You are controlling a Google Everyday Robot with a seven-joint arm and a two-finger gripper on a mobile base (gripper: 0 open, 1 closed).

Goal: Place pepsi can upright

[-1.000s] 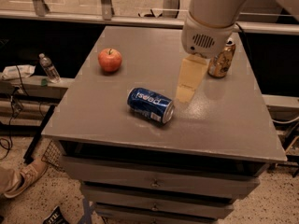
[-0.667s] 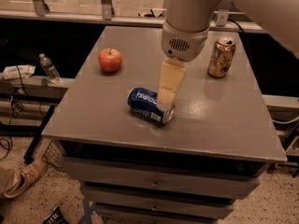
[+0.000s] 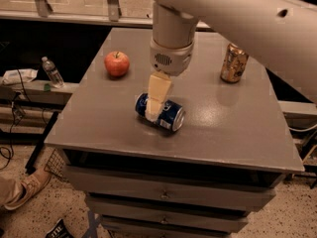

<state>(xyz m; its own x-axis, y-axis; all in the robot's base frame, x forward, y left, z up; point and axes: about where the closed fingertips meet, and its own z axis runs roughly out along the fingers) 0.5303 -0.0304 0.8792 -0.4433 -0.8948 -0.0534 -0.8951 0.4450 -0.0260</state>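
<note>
Moved left, the gripper [image 3: 153,113] now overlaps the pepsi can [image 3: 172,117], lying sideways at the table's [image 3: 233,128] centre; grip: cannot tell; two cans, gold can [image 3: 234,62] at 2 o'clock; one apple [image 3: 117,63] at 10 o'clock.

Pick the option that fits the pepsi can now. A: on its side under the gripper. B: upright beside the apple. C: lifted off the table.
A: the pepsi can lies on its side on the table, with the gripper over its middle.
</note>
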